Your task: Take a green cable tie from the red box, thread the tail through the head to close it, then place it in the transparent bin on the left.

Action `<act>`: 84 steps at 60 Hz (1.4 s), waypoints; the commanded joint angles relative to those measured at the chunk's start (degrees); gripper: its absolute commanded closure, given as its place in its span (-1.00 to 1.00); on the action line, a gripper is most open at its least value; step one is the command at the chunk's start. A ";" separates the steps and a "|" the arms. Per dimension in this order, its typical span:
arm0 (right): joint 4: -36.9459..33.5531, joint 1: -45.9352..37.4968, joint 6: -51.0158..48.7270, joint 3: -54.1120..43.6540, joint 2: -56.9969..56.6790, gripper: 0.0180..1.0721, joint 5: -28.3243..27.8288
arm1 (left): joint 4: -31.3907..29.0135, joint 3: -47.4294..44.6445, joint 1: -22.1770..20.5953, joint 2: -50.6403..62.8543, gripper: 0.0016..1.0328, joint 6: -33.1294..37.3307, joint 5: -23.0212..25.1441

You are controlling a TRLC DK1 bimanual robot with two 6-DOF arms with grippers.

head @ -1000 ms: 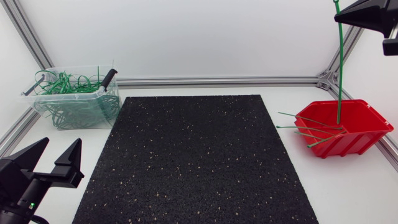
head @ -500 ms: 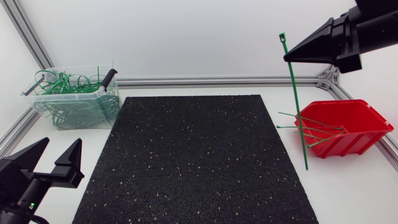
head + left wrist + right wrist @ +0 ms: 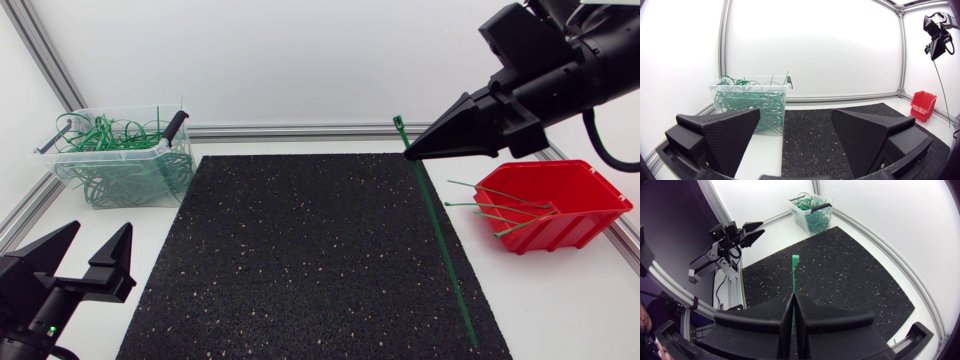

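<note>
Green cable tie [image 3: 438,245] [image 3: 794,275]: one straight tie, pinched close to its head by the right claw. The square head sticks out just past the fingertips. The long tail hangs down at a slant over the right part of the mat. Whether its tip touches the mat cannot be told.
Left claw [image 3: 100,228] [image 3: 796,115]: raised over the near left corner of the surface, beside the mat's left edge. Its two wedge fingers are spread wide with nothing between them.
Transparent bin [image 3: 60,165] [image 3: 775,87] [image 3: 812,210]: at the far left of the surface, just off the mat's far left corner, well apart from the held tie.
Looped green ties [image 3: 110,135]: a tangled heap filling the bin, some loops rising above its rim.
Black speckled mat [image 3: 300,260]: lies across the middle of the surface, between the bin and the red box.
White surface [image 3: 590,300]: carries the mat, the bin and the box.
Right claw [image 3: 412,153] [image 3: 792,300]: comes in from the upper right and is raised over the mat's far right corner, pointing left. Its fingers are pressed together on the tie from both sides.
Red box [image 3: 560,230] [image 3: 923,105]: on the surface to the right of the mat, below the right arm.
Loose green ties [image 3: 495,205]: a few straight ones in the box, their ends poking out over its left rim.
</note>
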 commanded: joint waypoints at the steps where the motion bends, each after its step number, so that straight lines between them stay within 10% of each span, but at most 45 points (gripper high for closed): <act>1: -1.46 0.67 0.28 -1.25 0.94 0.89 -1.88 | -1.88 -2.04 -0.42 0.45 -0.93 -0.98 -0.21; 37: -2.95 6.21 10.56 -4.07 5.16 0.89 -6.19 | -1.70 -1.34 -2.36 0.27 -0.93 -0.90 0.76; 84: 4.78 6.03 10.38 -8.11 8.59 0.89 -15.68 | -10.23 22.39 2.22 27.96 -0.92 -12.15 35.21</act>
